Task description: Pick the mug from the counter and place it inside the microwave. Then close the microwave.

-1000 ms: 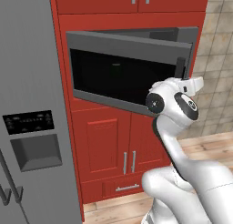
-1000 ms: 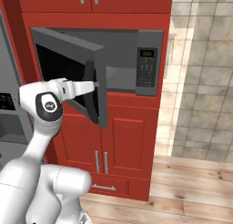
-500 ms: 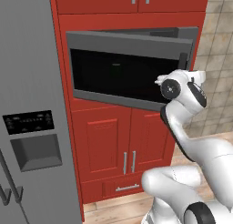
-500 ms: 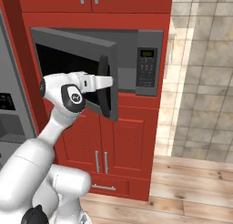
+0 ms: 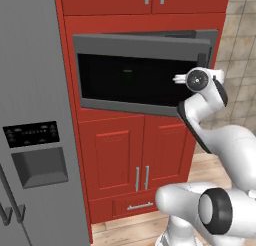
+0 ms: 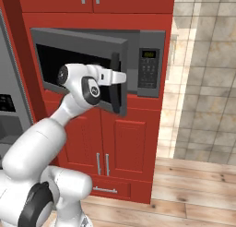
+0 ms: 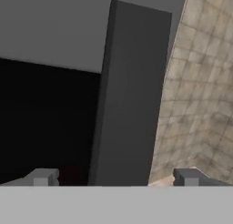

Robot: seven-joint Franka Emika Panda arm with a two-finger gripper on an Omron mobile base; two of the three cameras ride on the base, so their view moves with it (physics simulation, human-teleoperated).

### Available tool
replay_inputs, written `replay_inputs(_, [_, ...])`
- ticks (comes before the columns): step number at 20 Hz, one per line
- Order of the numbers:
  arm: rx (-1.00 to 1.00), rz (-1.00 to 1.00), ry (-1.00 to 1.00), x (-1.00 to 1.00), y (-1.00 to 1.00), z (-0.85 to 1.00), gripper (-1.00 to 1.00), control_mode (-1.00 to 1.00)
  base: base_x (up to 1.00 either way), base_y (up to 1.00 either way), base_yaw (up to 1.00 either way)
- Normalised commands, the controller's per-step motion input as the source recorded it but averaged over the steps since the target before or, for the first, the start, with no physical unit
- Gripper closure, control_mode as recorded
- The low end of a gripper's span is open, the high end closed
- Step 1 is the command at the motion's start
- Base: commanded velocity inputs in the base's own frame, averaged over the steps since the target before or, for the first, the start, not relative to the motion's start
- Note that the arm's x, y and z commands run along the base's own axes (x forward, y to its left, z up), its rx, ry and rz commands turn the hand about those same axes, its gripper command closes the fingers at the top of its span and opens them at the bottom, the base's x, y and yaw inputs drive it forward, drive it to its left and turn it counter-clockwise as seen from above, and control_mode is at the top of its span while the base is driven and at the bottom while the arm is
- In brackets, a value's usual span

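Observation:
The microwave (image 5: 130,80) is built into the red cabinet front, its dark glass door (image 6: 78,39) standing partly open and hinged at the left. Its button panel (image 6: 148,69) with a small display sits at the right. My gripper (image 7: 116,177) is open, with the door's dark upright handle (image 7: 129,95) straight ahead between the spread fingertips (image 7: 43,176) and nothing held. From the right base view, my gripper (image 6: 122,76) is against the door's handle. The mug and the counter are out of view.
A tall grey fridge (image 5: 35,90) with a dispenser panel stands left of the microwave. Red cabinet doors (image 5: 135,155) lie below it. A beige tiled wall (image 6: 203,83) and wooden floor (image 6: 193,194) are to the right.
My hand has swung right along the microwave front, and the door's free edge has moved with it toward the button panel, so the door stands less open than before.

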Motion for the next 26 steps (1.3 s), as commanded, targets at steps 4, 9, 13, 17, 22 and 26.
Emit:
replay_inputs(4, [0.07, 0.10, 0.00, 0.34, -0.21, 0.00, -1.00, -1.00, 0.00, 0.00, 0.00])
replay_inputs(9, [0.06, 0.16, 0.00, 0.31, -0.13, 0.00, -1.00, -1.00, 0.00, 0.00, 0.00])
replay_inputs(13, [0.06, 0.19, 0.00, 0.28, -0.14, 0.00, -1.00, -1.00, 0.00, 0.00, 0.00])
replay_inputs(17, [0.07, 0.20, 0.00, 0.35, -0.14, 0.00, -1.00, -1.00, 0.00, 0.00, 0.00])
replay_inputs(22, [0.06, 0.18, 0.00, 0.35, -0.05, 0.04, -1.00, -1.00, 0.00, 0.00, 0.00])
replay_inputs(26, [0.04, 0.16, 0.00, 0.24, 0.00, 0.19, -1.00, -1.00, 0.00, 0.00, 0.00])
